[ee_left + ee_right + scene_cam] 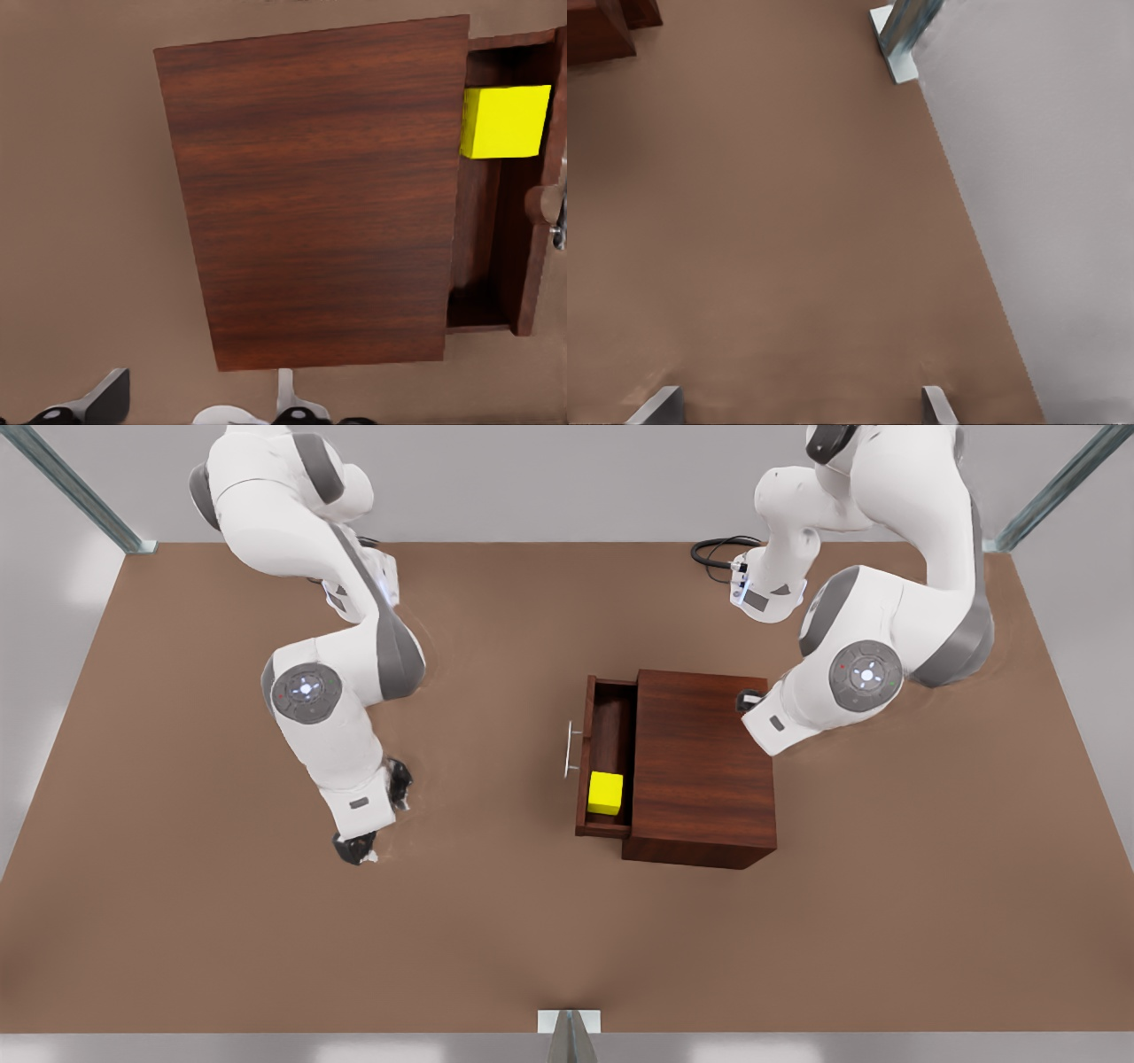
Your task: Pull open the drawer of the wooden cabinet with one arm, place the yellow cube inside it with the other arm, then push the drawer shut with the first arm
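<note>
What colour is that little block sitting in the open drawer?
Bright yellow; the yellow cube shows best in the left wrist view.

Item count: one wooden cabinet point(704, 766) with one drawer point(607, 748), and one yellow cube point(605, 793). Two arms, each with one end effector: left end effector point(749, 701), right end effector point(356, 849).

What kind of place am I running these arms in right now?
Probably a simulated lab test cell, not a home: a bare brown table edged by metal frame posts, two white arms mounted at it, and just a wooden cabinet with a yellow cube in its open drawer.
</note>
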Robot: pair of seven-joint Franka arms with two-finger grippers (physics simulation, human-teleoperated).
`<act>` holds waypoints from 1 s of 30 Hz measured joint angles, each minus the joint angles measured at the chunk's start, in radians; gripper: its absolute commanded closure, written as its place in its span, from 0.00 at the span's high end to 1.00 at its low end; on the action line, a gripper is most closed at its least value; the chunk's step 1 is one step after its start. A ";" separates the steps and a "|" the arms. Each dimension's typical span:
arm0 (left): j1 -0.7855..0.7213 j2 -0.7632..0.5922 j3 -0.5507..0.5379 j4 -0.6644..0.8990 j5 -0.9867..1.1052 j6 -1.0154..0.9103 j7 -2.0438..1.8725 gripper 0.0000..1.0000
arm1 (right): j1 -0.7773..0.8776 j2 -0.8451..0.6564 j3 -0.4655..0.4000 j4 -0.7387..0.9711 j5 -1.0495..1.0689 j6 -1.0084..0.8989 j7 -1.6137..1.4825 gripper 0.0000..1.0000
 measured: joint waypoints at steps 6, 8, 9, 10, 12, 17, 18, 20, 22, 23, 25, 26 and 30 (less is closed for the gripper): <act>-0.409 0.311 0.063 0.275 0.020 0.257 -0.660 0.21 | -0.034 -0.098 -0.153 0.123 0.082 -0.401 0.172 1.00; -0.430 0.321 0.080 0.281 0.024 0.341 -0.882 0.21 | -0.044 -0.215 -0.147 0.012 0.105 -0.466 0.236 1.00; -0.437 0.323 0.084 0.279 0.024 0.385 -0.987 0.21 | -0.059 -0.278 -0.130 -0.073 0.115 -0.478 0.265 1.00; -0.445 0.333 0.085 0.277 0.025 0.433 -1.087 0.21 | -0.084 -0.309 -0.105 -0.127 0.124 -0.485 0.292 1.00; -0.459 0.378 0.088 0.260 0.028 0.526 -1.283 0.21 | -0.088 -0.304 -0.085 -0.167 0.136 -0.489 0.343 1.00; -0.512 0.430 0.178 0.218 0.070 0.718 -1.732 0.21 | -0.079 -0.273 -0.074 -0.175 0.146 -0.445 0.444 1.00; -0.515 0.433 0.187 0.205 0.085 0.754 -1.810 0.21 | -0.076 -0.267 -0.073 -0.174 0.146 -0.435 0.460 1.00; -0.531 0.433 0.191 0.170 0.105 0.801 -1.939 0.21 | -0.069 -0.260 -0.072 -0.177 0.145 -0.418 0.488 1.00; -0.539 0.431 0.184 0.132 0.114 0.825 -2.042 0.21 | -0.067 -0.256 -0.072 -0.179 0.143 -0.405 0.512 1.00; -0.540 0.433 0.173 0.119 0.117 0.830 -2.086 0.21 | -0.066 -0.255 -0.072 -0.180 0.143 -0.400 0.523 1.00; -0.536 0.439 0.164 0.106 0.114 0.834 -2.160 0.21 | -0.065 -0.255 -0.072 -0.182 0.143 -0.392 0.543 1.00; -0.532 0.444 0.162 0.104 0.107 0.834 -2.189 0.21 | -0.066 -0.255 -0.072 -0.182 0.143 -0.389 0.552 1.00; -0.519 0.454 0.161 0.103 0.061 0.822 -2.261 0.21 | -0.067 -0.255 -0.073 -0.181 0.143 -0.380 0.581 1.00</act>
